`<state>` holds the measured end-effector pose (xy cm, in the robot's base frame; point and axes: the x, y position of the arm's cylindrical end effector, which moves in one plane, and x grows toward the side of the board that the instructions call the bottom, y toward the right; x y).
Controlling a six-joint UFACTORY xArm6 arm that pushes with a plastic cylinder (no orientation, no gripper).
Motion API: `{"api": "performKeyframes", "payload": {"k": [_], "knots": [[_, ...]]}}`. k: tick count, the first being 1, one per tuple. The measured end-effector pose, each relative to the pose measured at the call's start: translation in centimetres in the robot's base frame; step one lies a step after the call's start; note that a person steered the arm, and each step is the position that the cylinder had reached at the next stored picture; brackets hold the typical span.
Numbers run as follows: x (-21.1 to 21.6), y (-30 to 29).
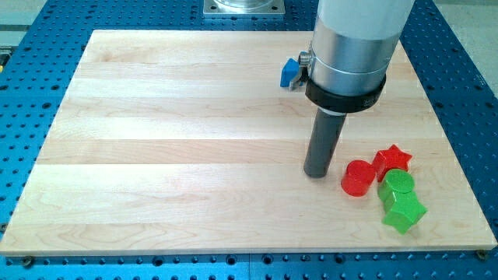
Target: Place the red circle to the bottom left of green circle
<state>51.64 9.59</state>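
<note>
The red circle [359, 178] lies on the wooden board [171, 148] at the lower right. The green circle [398, 186] sits just to its right and slightly lower, touching or nearly touching it. My tip [317, 173] rests on the board just left of the red circle, a small gap apart. A red star [393, 159] lies above the green circle, and a green star [404, 212] lies below it.
A blue block [291, 72], partly hidden by the arm's grey cylinder [350, 47], lies near the view's top. The blue perforated table [23, 70] surrounds the board. The board's right edge is close to the cluster of blocks.
</note>
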Motion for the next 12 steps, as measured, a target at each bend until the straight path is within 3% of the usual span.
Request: {"api": "performKeyframes", "payload": {"k": [3, 4, 5, 6, 8, 9, 12], "knots": [[-0.1, -0.1], [-3.1, -0.7], [-6.9, 4.0], [-7.5, 9.9], [-6.7, 8.7], [-4.3, 3.0], [4.4, 0.4]]}}
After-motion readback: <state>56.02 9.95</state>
